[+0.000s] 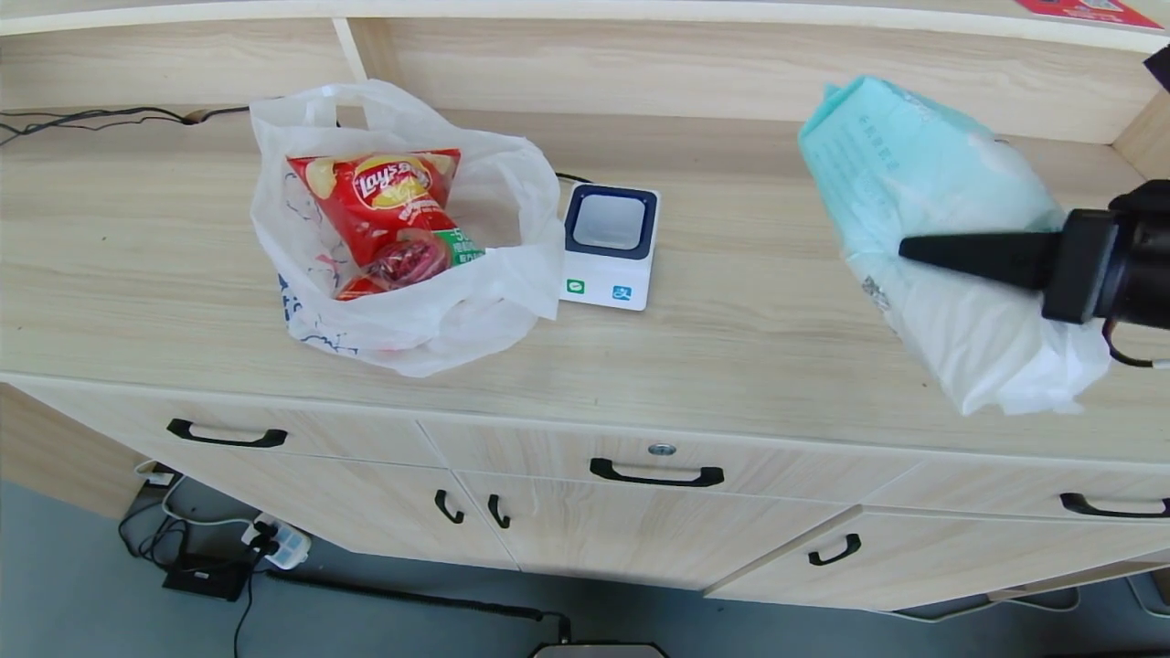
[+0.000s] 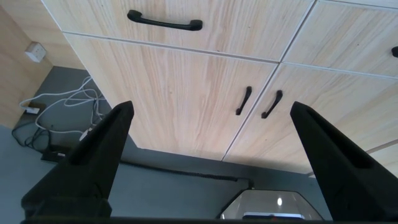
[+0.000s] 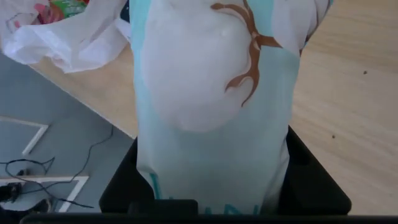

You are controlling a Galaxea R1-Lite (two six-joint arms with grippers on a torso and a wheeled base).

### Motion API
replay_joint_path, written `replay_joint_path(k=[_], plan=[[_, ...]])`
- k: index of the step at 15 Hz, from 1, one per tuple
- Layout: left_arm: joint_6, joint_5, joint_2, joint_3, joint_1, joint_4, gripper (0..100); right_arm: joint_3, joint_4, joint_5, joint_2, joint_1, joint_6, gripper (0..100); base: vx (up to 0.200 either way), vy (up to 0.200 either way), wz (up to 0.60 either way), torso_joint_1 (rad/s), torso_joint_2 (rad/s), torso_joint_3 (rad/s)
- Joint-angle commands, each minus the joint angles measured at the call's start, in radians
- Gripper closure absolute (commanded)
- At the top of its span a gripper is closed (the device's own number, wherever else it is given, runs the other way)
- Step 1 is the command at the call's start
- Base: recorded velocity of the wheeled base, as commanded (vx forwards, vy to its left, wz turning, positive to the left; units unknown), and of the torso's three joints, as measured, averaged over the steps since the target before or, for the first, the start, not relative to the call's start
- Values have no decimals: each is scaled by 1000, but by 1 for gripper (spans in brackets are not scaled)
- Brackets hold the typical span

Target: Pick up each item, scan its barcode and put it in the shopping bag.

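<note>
I start with the wooden tabletop (image 1: pixel 731 347), which runs across the whole head view with a raised back ledge behind it. Below it is the cabinet (image 1: pixel 548 521), pale wood drawers and doors with black handles (image 1: pixel 656 475).

The white plastic shopping bag (image 1: pixel 498 196) sits open on the left part of the tabletop, its mouth toward me and its handles slumped at the back.

Over the right part of the tabletop I have the soft pack (image 1: pixel 923 192), teal at one end and white at the other. It hangs tilted, teal end toward the back ledge and white end toward the front edge, well apart from the bag. I cannot tell whether its low end touches the wood. The right gripper (image 1: pixel 914 249) pinches it across the middle. In the right wrist view, the black fingers (image 3: pixel 311 180) press in on both sides of the pack.

The left gripper (image 2: pixel 211 112) is down in front of the cabinet doors. Its fingers (image 2: pixel 93 162) are spread wide with nothing between them.

Inside the shopping bag a red bag of crisps (image 1: pixel 384 201) leans against the back wall. The scanner (image 1: pixel 611 247), a white box with a dark-framed window on top, stands just beside the bag on its right, the plastic reaching its side. A small red packet (image 1: pixel 402 260) lies in front of the crisps. On the floor at the left lies a white power strip (image 1: pixel 283 544) with its cables.
</note>
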State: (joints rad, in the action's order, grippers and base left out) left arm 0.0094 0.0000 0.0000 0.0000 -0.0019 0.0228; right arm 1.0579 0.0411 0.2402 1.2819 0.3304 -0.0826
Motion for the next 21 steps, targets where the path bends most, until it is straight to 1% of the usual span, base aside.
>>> replay_joint_path(k=[1, 2, 4, 5, 6, 8, 9, 10, 11, 12, 13, 14, 15, 17, 19, 20, 21], plan=[[0, 0, 2, 0, 0, 0, 0, -125, 22, 1, -150, 122, -115, 100, 0, 0, 0, 0, 0, 0], [0, 0, 2, 0, 0, 0, 0, -147, 39, 1, -148, 171, -204, 100, 0, 0, 0, 0, 0, 0], [1, 0, 2, 0, 0, 0, 0, -108, 63, 2, -99, 202, -382, 100, 0, 0, 0, 0, 0, 0], [1, 0, 2, 0, 0, 0, 0, -84, 99, 2, -65, 216, -460, 100, 0, 0, 0, 0, 0, 0], [1, 0, 2, 0, 0, 0, 0, -82, 137, 5, -44, 220, -530, 100, 0, 0, 0, 0, 0, 0], [-2, 0, 2, 0, 0, 0, 0, -90, 226, 25, -26, 249, -606, 100, 0, 0, 0, 0, 0, 0], [-3, 0, 2, 0, 0, 2, 0, -131, 319, 25, -26, 280, -692, 100, 0, 0, 0, 0, 0, 0], [-3, 0, 2, 0, 0, 2, 0, -202, 467, 25, -26, 318, -815, 100, 0, 0, 0, 0, 0, 0], [-3, 0, 2, 0, 0, 2, 0, -245, 562, 27, -21, 340, -870, 100, 0, 0, 0, 0, 0, 0], [-3, 0, 2, 0, 0, 2, 0, -274, 631, 27, -10, 364, -911, 100, 0, 0, 0, 0, 0, 0], [-3, 0, 2, 0, 0, 2, 0, -291, 672, 27, -4, 380, -944, 100, 0, 0, 0, 0, 0, 0], [-2, 0, 2, 0, 0, 2, 0, -315, 749, 27, 7, 400, -1017, 100, 0, 0, 0, 0, 0, 0], [0, 0, 2, 0, 0, 2, 0, -322, 784, 27, 16, 401, -1048, 100, 0, 0, 0, 0, 0, 0], [1, 0, 2, 0, 0, 2, 0, -323, 904, 25, 66, 400, -1198, 100, 0, 0, 0, 0, 0, 0], [1, 0, 2, 0, 0, 3, 0, -349, 996, 25, 85, 400, -1277, 100, 0, 0, 0, 0, 0, 0], [1, 0, 2, 0, 0, 3, 0, -391, 1077, 25, 102, 400, -1318, 100, 0, 0, 0, 0, 0, 0], [1, 0, 2, 0, 0, 3, 0, -464, 1180, 24, 116, 400, -1369, 100, 0, 0, 0, 0, 0, 0]])
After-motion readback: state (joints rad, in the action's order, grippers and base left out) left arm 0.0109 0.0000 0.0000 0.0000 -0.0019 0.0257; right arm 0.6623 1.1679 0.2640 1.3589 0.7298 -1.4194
